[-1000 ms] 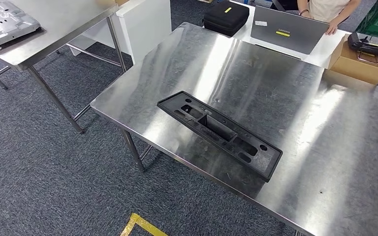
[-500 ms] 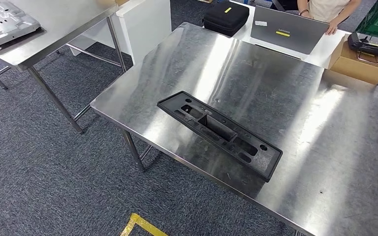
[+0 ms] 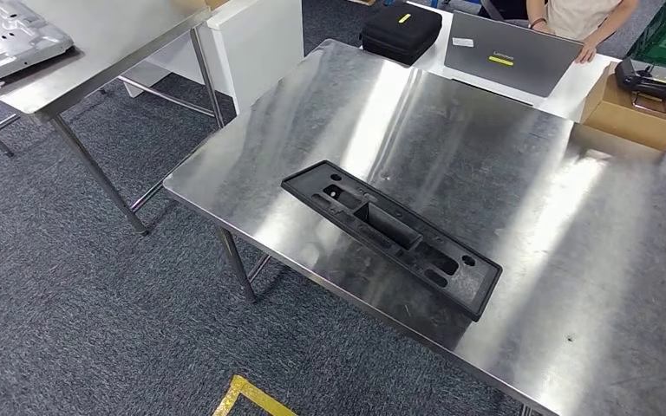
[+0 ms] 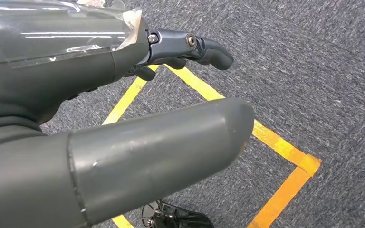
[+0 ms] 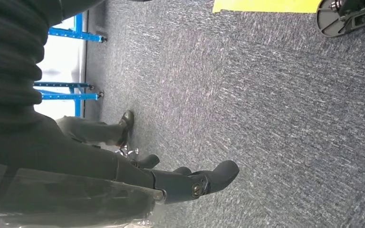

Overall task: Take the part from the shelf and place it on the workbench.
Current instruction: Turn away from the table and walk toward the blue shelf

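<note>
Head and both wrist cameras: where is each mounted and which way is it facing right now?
Head view: high on the body, looking down at the black part on the steel workbench.
Left wrist view: behind the left hand, facing grey carpet and yellow floor tape.
Right wrist view: behind the right hand, facing carpet, blue frame legs and a person's shoe.
Shared: both wrist views show carpet and yellow marking; the head view also does.

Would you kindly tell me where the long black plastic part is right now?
In the head view, the long black plastic part lies flat and diagonal on the steel workbench, near its front-left edge.
</note>
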You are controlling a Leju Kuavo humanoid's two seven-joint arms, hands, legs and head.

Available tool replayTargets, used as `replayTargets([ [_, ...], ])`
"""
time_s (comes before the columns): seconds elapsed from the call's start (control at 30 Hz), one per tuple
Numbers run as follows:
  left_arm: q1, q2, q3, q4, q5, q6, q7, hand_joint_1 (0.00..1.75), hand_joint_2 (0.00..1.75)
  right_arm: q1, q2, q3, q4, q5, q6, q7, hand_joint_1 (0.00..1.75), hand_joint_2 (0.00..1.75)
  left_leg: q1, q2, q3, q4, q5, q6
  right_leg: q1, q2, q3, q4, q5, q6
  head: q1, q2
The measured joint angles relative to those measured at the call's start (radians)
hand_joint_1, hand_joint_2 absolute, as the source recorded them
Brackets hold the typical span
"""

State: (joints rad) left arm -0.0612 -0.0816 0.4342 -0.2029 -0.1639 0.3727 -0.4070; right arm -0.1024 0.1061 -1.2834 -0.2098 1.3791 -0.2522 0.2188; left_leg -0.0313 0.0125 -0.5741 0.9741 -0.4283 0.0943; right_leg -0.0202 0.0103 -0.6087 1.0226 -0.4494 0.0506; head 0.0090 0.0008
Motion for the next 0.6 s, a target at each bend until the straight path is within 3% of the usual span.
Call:
replayTargets([
  [0.1,0.002,0.002,0.0,0.0,-0.002,-0.011,-0.011,0.0,0.0,0.001,0.0,0.0,0.0,-0.006,-0.006,0.002,0.0,1.75,0.002,0.004,-0.007,-0.001,0.006,0.005,0.0,-0.001,-0.082,0.204,-0.108,-0.015,0.006,0.0],
  [0.13,0.003,0.002,0.0,0.0,-0.002,-0.013,-0.015,0.0,0.0,0.002,0.0,0.0,0.0,-0.008,-0.007,0.002,0.0,1.75,0.002,0.005,-0.01,-0.001,0.007,0.004,0.001,-0.001,-0.096,0.25,-0.128,-0.014,0.006,0.0],
  [0.17,0.003,0.003,0.0,0.0,-0.001,-0.015,-0.018,0.0,0.0,0.003,0.001,0.0,0.0,-0.009,-0.008,0.002,0.0,1.75,0.002,0.005,-0.013,0.0,0.009,0.003,0.001,-0.002,-0.089,0.256,-0.132,-0.009,0.006,0.0],
  [0.2,0.004,0.003,0.0,0.0,0.0,-0.016,-0.021,0.0,0.0,0.004,0.0,0.0,0.0,-0.009,-0.009,0.002,0.0,1.75,0.002,0.006,-0.014,0.001,0.011,0.001,0.002,-0.002,-0.059,0.219,-0.121,-0.004,0.006,0.0],
  [0.23,0.004,0.003,0.0,0.0,0.001,-0.017,-0.022,0.0,0.0,0.005,0.0,0.0,0.0,-0.009,-0.011,0.002,0.0,1.75,0.002,0.006,-0.016,0.003,0.012,-0.001,0.003,-0.004,-0.008,0.144,-0.101,0.001,0.007,0.0],
  [0.3,0.004,0.003,0.0,0.0,0.002,-0.017,-0.024,0.0,0.0,0.002,0.0,0.0,0.0,-0.008,-0.016,0.002,0.0,1.75,0.001,0.006,-0.016,0.009,0.012,-0.008,0.009,-0.013,0.078,-0.001,-0.064,-0.004,0.004,0.0],
  [0.33,0.003,0.004,0.0,0.0,0.002,-0.016,-0.024,0.0,0.0,0.001,0.0,0.0,0.001,-0.007,-0.018,0.002,0.0,1.75,0.0,0.007,-0.015,0.012,0.011,-0.014,0.012,-0.017,0.1,-0.042,-0.053,-0.012,0.003,0.0],
  [0.4,0.003,0.005,0.0,0.0,0.003,-0.014,-0.025,0.0,0.0,-0.001,0.001,0.0,0.001,-0.006,-0.02,0.002,0.0,1.75,0.001,0.008,-0.014,0.013,0.011,-0.027,0.018,-0.017,0.103,-0.056,-0.044,-0.028,0.0,0.0],
  [0.47,0.003,0.008,0.0,0.0,0.003,-0.01,-0.024,0.0,0.0,-0.002,0.003,0.0,0.001,-0.005,-0.021,0.001,0.0,1.75,0.005,0.004,-0.02,0.024,0.003,-0.04,0.008,-0.016,0.104,-0.058,-0.034,-0.042,-0.001,0.0],
  [0.53,0.004,0.01,0.0,0.0,0.004,-0.007,-0.022,0.0,0.0,-0.002,0.005,0.002,0.002,-0.004,-0.021,0.002,0.0,1.75,0.014,-0.005,-0.049,0.094,-0.051,-0.058,-0.002,-0.016,0.104,-0.059,-0.024,-0.055,-0.006,0.0],
  [0.6,0.006,0.011,0.0,0.0,0.004,-0.006,-0.022,0.0,0.0,-0.001,0.004,0.003,0.002,-0.004,-0.021,0.002,0.0,1.75,0.027,-0.01,-0.102,0.23,-0.133,-0.078,-0.002,-0.015,0.098,-0.058,-0.02,-0.06,-0.012,0.0],
])
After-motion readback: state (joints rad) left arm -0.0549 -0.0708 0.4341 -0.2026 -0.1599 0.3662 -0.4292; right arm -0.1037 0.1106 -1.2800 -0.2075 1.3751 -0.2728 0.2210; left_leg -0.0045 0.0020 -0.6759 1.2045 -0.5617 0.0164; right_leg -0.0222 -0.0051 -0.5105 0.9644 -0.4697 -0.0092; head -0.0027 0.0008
